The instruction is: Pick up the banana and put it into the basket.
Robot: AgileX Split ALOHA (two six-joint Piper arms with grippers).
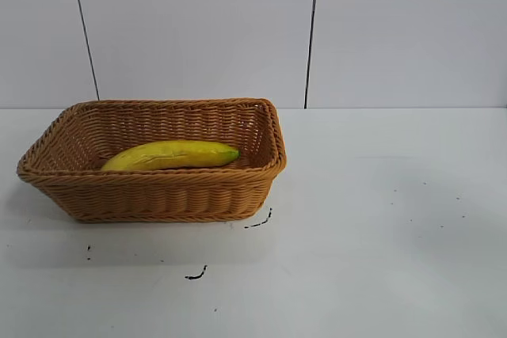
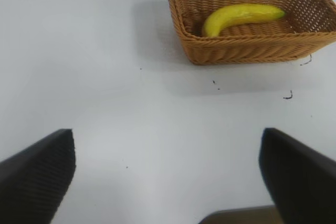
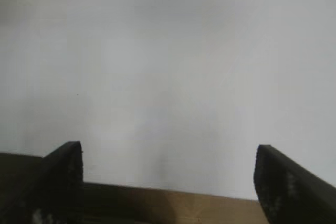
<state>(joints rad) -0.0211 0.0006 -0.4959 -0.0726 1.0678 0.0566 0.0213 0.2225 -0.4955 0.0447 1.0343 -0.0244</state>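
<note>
Landmark: the basket (image 1: pixel 150 187), a light-brown woven wicker one with a braided rim, stands on the white table (image 1: pixel 380 219); all places below are given from it.
Left gripper: the left gripper (image 2: pixel 168 177) is well apart from the basket, over bare table. Its two dark fingers (image 2: pixel 37 174) are spread wide and nothing is between them. This arm seems idle.
Banana: the banana (image 1: pixel 170 154) lies inside the basket, on its floor, along its long side, with the greenish tip toward the basket's right wall. It is not touched by any gripper.
Marks: a few small dark marks (image 1: pixel 196 275) are on the table just in front of the basket.
Right gripper: the right gripper (image 3: pixel 168 177) is also away from the basket; its own camera shows only bare table, and a brown blur at one corner is perhaps the basket's edge, I cannot be sure. Its fingers (image 3: pixel 65 171) stand wide apart and hold nothing.
Task state: I judge that the task is finished, because the banana already rests in the basket and both grippers are empty.
Handling: the banana is probably light, firm but easy to bruise, with a smooth and a little slippery skin.
Where to hold: if it must be taken again, the thick middle is the best place, the fingers closing across its width with gentle force; the thin stem and tip would slip or turn.
</note>
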